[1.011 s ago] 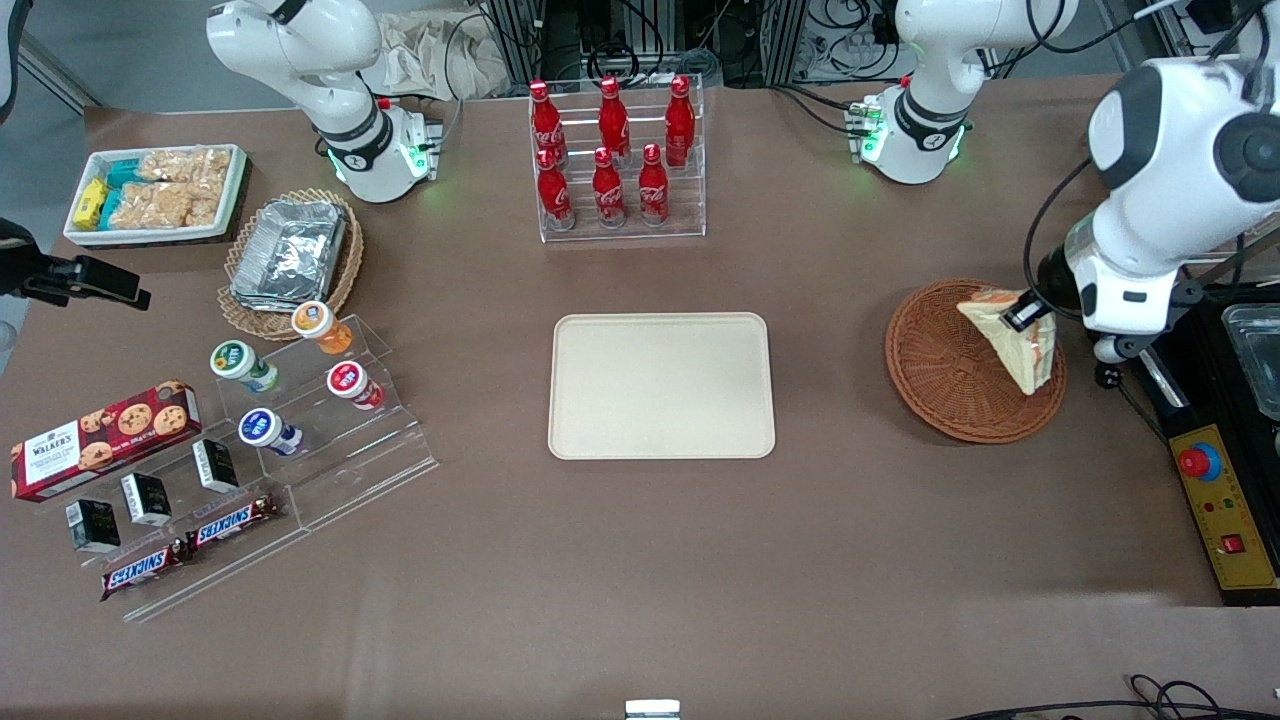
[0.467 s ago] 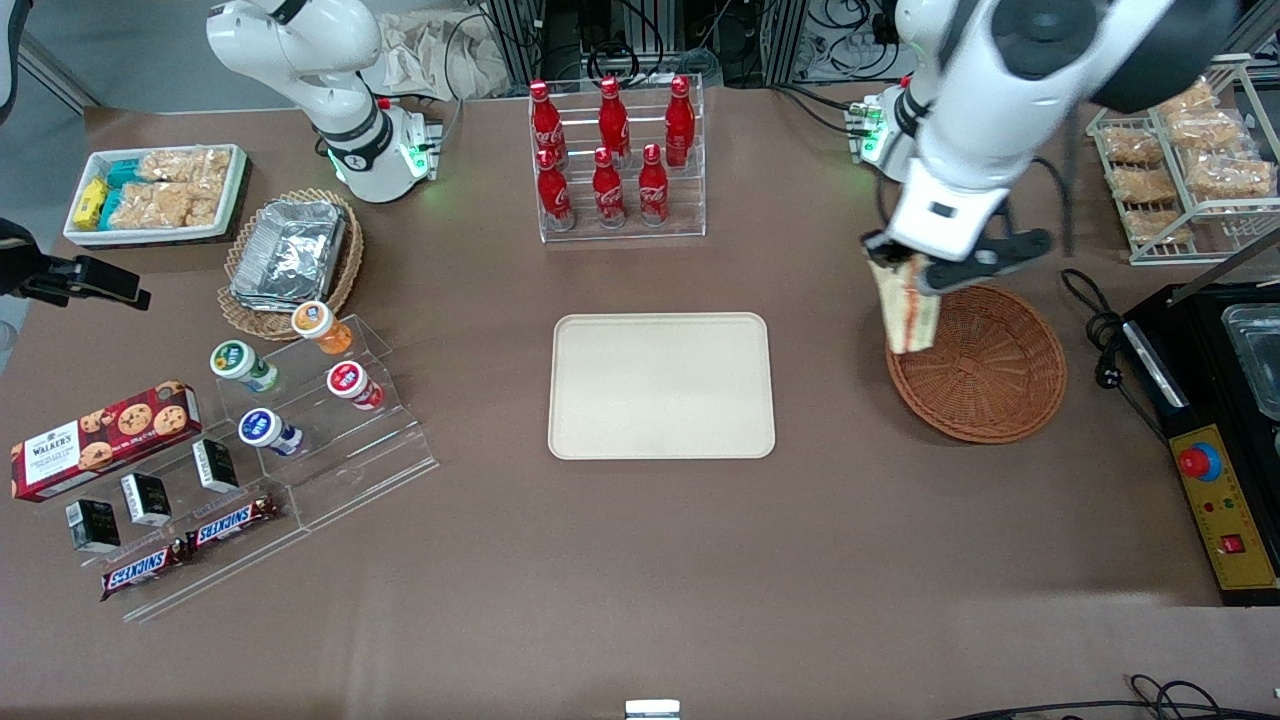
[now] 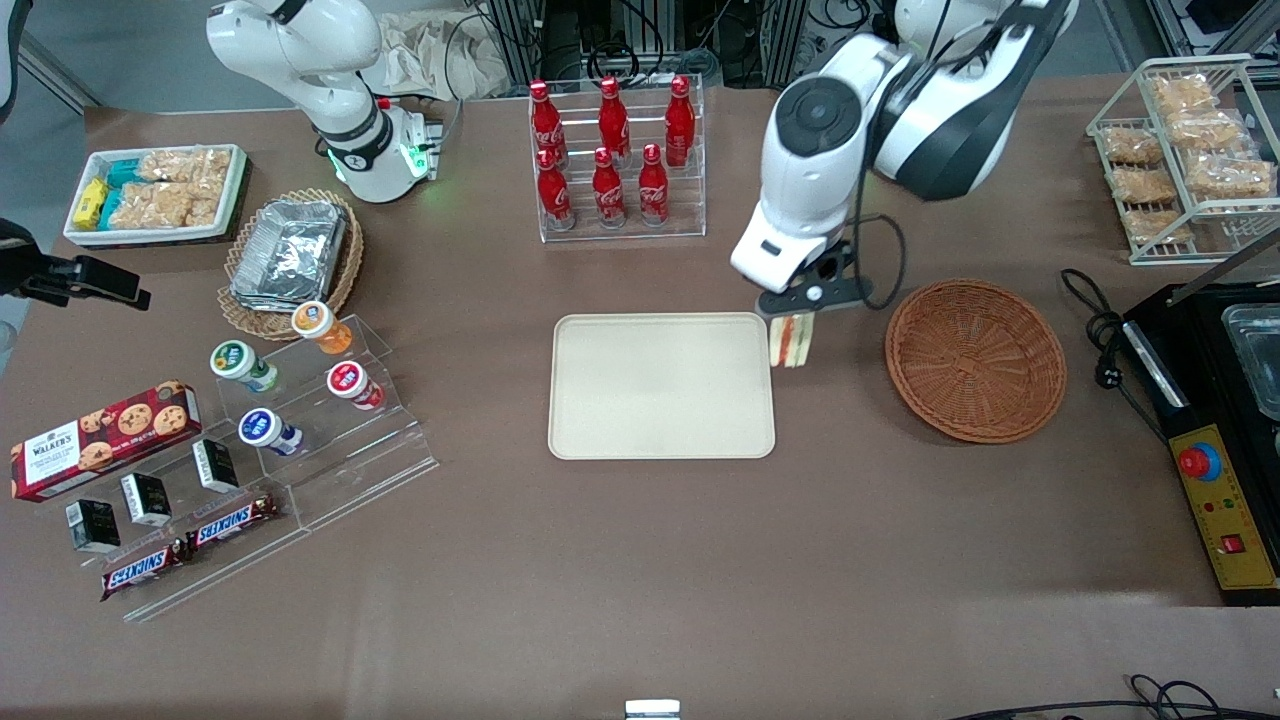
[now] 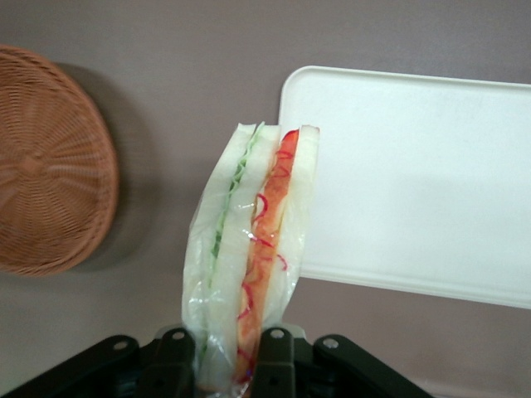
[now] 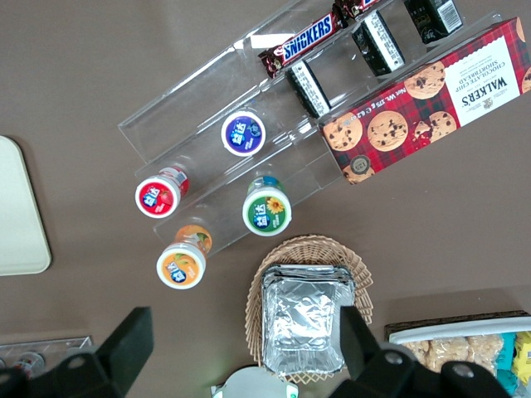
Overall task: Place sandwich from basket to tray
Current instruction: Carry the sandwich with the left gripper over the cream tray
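the gripper point(image 3: 792, 318) hangs in the air between the tray point(image 3: 661, 386) and the basket point(image 3: 975, 359), just beside the tray's edge that faces the basket. its two fingers point(image 4: 172, 358) are closed on the sandwich point(image 3: 791, 339), which they hold by its upper part, so the wedge hangs down under them. in the left wrist view the sandwich point(image 4: 250, 259) is in clear wrap, standing on its edge between the black fingers, and the green filling and the red-orange filling show as two stripes between the white bread slices.

the sandwich is above the brown table point(image 3: 640, 560), not in the basket and not on the tray; its lower tip is near the tray's rim. the basket holds nothing inside and sits toward the working arm's end of the table. the tray lies flat in the middle of the table, with nothing on it. the rack of red bottles point(image 3: 612, 160) stands farther from the front camera than the tray.
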`<act>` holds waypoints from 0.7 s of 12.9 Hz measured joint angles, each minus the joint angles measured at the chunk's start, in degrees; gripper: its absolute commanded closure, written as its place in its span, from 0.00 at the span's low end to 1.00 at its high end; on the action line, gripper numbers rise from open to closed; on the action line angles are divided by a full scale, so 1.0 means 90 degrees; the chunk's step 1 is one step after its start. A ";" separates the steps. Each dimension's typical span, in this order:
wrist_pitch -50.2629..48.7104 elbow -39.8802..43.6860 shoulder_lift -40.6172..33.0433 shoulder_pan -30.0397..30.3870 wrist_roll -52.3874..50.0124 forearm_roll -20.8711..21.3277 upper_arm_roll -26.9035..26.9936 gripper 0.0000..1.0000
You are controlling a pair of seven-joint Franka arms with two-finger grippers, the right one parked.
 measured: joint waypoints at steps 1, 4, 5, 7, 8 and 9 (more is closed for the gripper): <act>0.0374 -0.0067 0.0322 -0.0103 -0.0306 0.0269 0.0000 1.00; 0.1198 -0.0082 0.1373 -0.0370 -0.1234 0.1370 0.0000 1.00; 0.1414 -0.0078 0.1686 -0.0412 -0.1423 0.1652 0.0002 1.00; 0.1780 -0.0057 0.2183 -0.0463 -0.1733 0.2170 0.0007 1.00; 0.1905 -0.0050 0.2400 -0.0482 -0.1919 0.2469 0.0008 1.00; 0.2004 -0.0046 0.2612 -0.0510 -0.2159 0.2800 0.0009 1.00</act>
